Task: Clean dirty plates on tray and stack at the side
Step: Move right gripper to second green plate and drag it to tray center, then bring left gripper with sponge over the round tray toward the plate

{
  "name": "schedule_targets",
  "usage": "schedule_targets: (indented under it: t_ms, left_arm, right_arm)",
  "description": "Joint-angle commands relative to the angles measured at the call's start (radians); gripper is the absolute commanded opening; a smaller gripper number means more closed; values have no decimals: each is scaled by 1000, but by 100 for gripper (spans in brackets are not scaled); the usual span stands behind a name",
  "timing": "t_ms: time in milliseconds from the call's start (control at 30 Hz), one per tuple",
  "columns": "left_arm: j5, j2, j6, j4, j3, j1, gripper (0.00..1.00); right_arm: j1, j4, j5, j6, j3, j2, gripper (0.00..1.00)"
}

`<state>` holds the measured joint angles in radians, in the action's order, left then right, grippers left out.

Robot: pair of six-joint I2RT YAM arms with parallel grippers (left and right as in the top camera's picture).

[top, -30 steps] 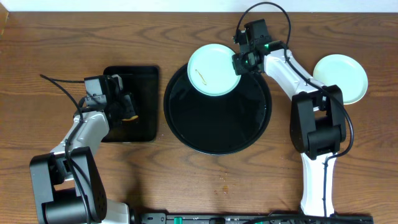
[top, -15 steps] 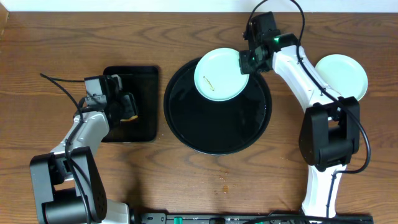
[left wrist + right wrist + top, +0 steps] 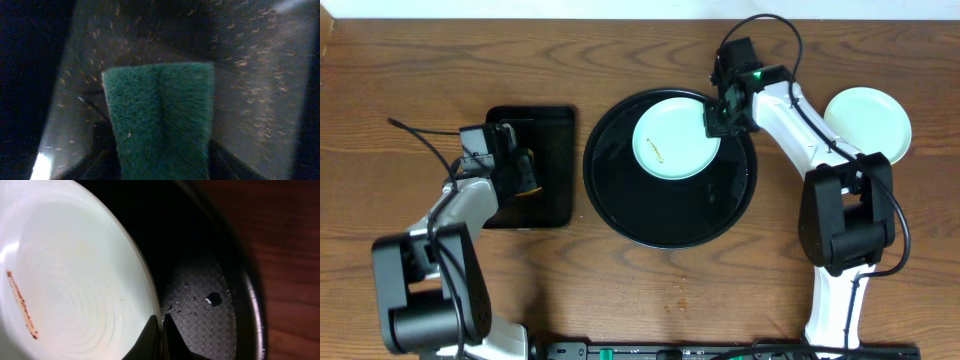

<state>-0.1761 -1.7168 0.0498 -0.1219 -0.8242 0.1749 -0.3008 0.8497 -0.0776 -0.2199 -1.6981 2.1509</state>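
A pale blue plate (image 3: 673, 140) with a thin brown smear lies in the upper part of the round black tray (image 3: 670, 215). My right gripper (image 3: 717, 118) is shut on its right rim; the wrist view shows the fingers (image 3: 161, 325) pinching the plate's edge (image 3: 75, 280) over the tray floor (image 3: 205, 295). A second pale plate (image 3: 870, 122) rests on the table at the right, partly hidden by the right arm. My left gripper (image 3: 520, 170) holds a green scouring sponge (image 3: 160, 115) over the rectangular black tray (image 3: 550, 165).
The brown wooden table surrounds both trays. The right arm's base stands at the front right (image 3: 840, 260), the left arm's base at the front left (image 3: 420, 300). A black cable loops above the right arm.
My right gripper has carried the blue plate down and to the right, from over the tray's upper left rim to inside the tray. The left arm has barely moved.
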Motion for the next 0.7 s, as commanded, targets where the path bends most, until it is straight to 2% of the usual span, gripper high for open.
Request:
schedule_targets:
  t_ms: [0, 33, 200, 467, 667]
  left_arm:
    - [12, -26, -5, 11, 16, 3, 20]
    - [12, -23, -5, 16, 15, 3, 14]
    - [0, 48, -4, 16, 3, 2, 8]
    - [-57, 251, 27, -13, 4, -53, 8]
    - [-76, 286, 105, -39, 4, -192, 8]
  right_arm:
    - [-11, 6, -2, -24, 29, -11, 1]
    - [-11, 6, -1, -24, 36, -11, 1]
    - [-7, -1, -1, -31, 61, -11, 1]
    - [-8, -13, -2, -57, 82, -11, 6]
    - [-9, -12, -2, -58, 82, -11, 7]
